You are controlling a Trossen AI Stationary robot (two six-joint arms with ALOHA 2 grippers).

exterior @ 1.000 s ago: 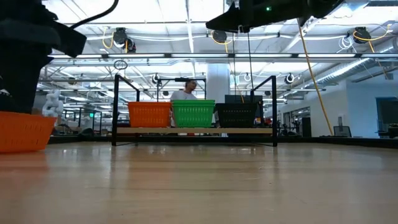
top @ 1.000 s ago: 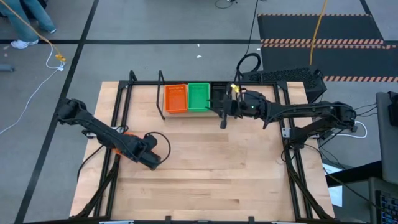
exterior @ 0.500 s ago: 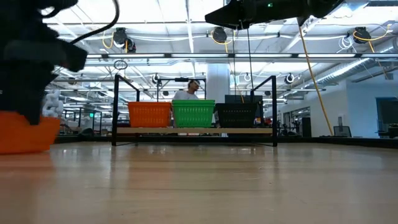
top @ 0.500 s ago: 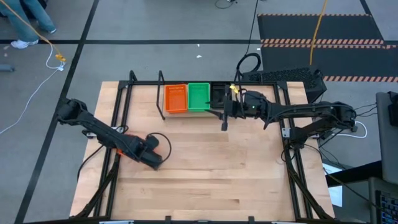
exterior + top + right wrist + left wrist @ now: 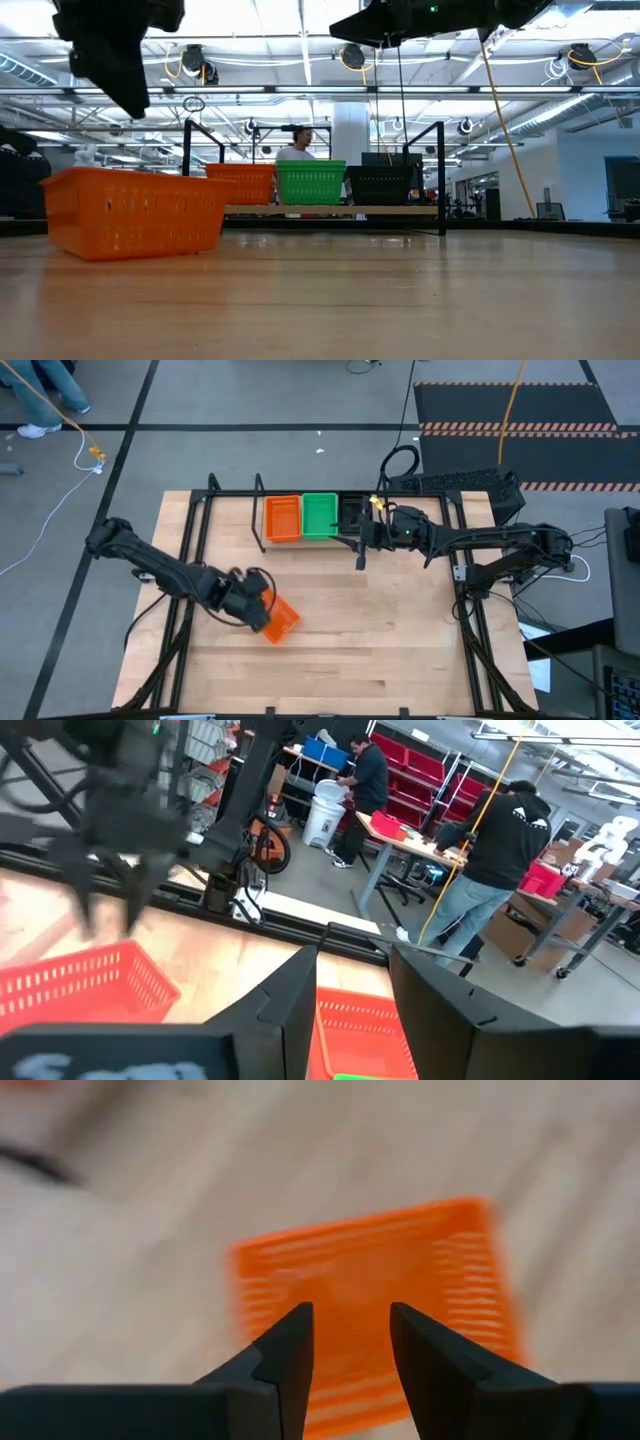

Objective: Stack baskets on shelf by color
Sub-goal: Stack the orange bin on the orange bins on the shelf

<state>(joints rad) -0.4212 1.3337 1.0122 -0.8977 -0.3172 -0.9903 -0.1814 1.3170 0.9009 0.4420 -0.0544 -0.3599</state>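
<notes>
Loose orange basket (image 5: 279,617) sits on tabletop (image 5: 380,630), lower left of centre in high view. Left pincer (image 5: 348,1342) hovers over it, fingers apart, holding nothing. Basket probably light, thin mesh, a bit flexible; best grip one rim wall. Right pincer (image 5: 352,982) above shelf (image 5: 330,210), also open.

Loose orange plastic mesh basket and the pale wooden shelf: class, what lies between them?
Only bare wooden tabletop between orange basket and shelf, per the high view.
</notes>
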